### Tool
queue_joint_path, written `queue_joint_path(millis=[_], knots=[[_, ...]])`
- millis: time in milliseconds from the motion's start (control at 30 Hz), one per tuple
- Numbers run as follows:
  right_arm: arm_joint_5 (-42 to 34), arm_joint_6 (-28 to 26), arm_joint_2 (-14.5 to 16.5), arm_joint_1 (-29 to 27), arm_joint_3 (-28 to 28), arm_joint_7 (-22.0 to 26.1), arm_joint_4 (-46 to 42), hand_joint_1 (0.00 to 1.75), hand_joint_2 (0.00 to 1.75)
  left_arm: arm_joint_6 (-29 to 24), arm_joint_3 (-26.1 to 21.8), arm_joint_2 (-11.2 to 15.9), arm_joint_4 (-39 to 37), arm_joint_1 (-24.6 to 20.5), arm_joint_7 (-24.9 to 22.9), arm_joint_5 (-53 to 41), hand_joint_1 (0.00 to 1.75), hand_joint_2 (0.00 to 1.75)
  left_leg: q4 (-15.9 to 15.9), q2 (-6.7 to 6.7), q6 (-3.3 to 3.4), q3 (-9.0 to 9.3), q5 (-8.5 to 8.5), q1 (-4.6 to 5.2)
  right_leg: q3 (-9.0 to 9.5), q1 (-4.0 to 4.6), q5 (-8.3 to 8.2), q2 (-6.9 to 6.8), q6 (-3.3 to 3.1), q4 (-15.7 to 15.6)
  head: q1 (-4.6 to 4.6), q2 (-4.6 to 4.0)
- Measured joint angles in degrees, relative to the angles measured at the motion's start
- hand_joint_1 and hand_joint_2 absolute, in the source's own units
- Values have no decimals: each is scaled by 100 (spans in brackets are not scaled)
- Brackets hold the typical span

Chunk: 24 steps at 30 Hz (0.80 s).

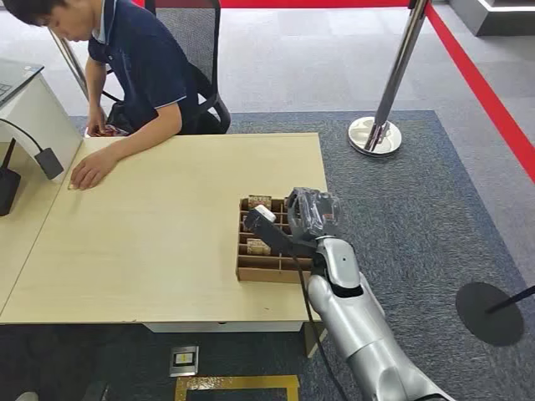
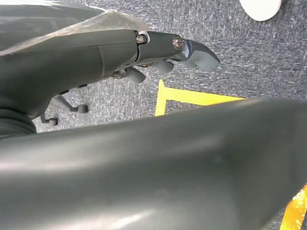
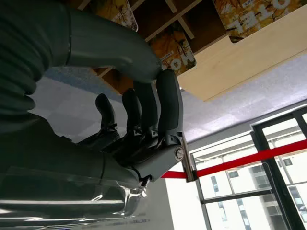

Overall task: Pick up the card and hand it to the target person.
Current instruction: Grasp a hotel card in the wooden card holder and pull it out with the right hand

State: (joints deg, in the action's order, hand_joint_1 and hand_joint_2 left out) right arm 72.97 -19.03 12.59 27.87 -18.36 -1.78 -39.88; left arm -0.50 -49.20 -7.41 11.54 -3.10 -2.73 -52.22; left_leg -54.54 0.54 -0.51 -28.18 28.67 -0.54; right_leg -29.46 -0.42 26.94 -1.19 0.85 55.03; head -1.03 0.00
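A brown compartment tray sits on the right end of the light wood table, with orange-yellow cards lying in its cells. My right hand hovers over the tray, thumb stretched across it. In the right wrist view its fingers curl in toward the thumb with no card between them, and the cards lie beyond. A person in a dark shirt sits at the far left corner, one hand flat on the table. My left hand hangs over the carpet, holding nothing.
A chrome stanchion with a red belt stands beyond the table's right end. A black round stand base lies on the carpet at the right. A white desk with a black device adjoins the table on the left.
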Motion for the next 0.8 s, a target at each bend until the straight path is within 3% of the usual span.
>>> queue_joint_path(millis=[367, 800], knots=[[21, 85, -92, -373, 82, 10, -712, 61, 175, 0, -83, 0, 0, 0, 15, -17, 0, 0, 0, 0, 0, -2, 0, 0, -2, 0, 0, 0, 0, 0, 0, 0], [67, 225, -158, -648, 115, -11, -1067, 82, 175, -1, -132, 0, 0, 2, 5, -47, 0, 0, 0, 0, 0, -3, 0, 0, -2, 0, 0, 0, 0, 0, 0, 0]])
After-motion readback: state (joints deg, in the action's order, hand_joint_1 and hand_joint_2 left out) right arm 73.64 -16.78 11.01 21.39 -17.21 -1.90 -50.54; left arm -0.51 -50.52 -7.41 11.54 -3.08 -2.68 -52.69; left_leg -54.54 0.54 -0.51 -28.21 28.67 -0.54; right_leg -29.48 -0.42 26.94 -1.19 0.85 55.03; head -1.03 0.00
